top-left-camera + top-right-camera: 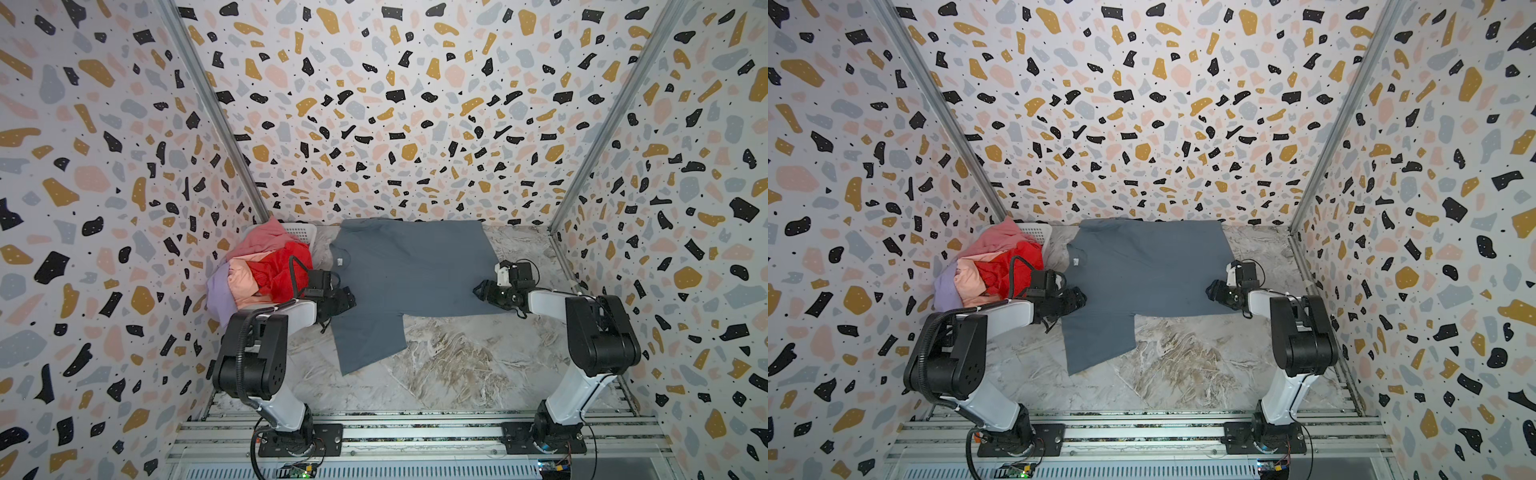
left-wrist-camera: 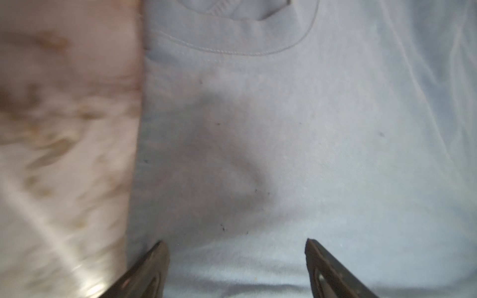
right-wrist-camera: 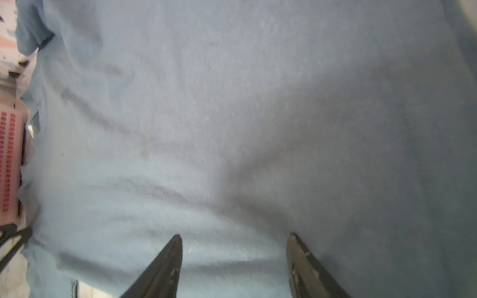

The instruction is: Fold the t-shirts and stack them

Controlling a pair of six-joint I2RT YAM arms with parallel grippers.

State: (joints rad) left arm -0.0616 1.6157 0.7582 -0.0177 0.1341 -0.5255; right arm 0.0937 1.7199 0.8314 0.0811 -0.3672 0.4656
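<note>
Lying flat on veined marble tabletop, soft slate grey-blue t-shirt, left gripper jaws wide, right gripper jaws parted.

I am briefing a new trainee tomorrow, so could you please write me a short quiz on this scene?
1. True or false: the grey-blue t-shirt lies spread on the table.
2. The left claw has its jaws: A) open over that shirt B) shut on a sleeve C) out of view.
3. How many other shirts are heaped at the white basket?
Key: 1 true; 2 A; 3 four.
</note>
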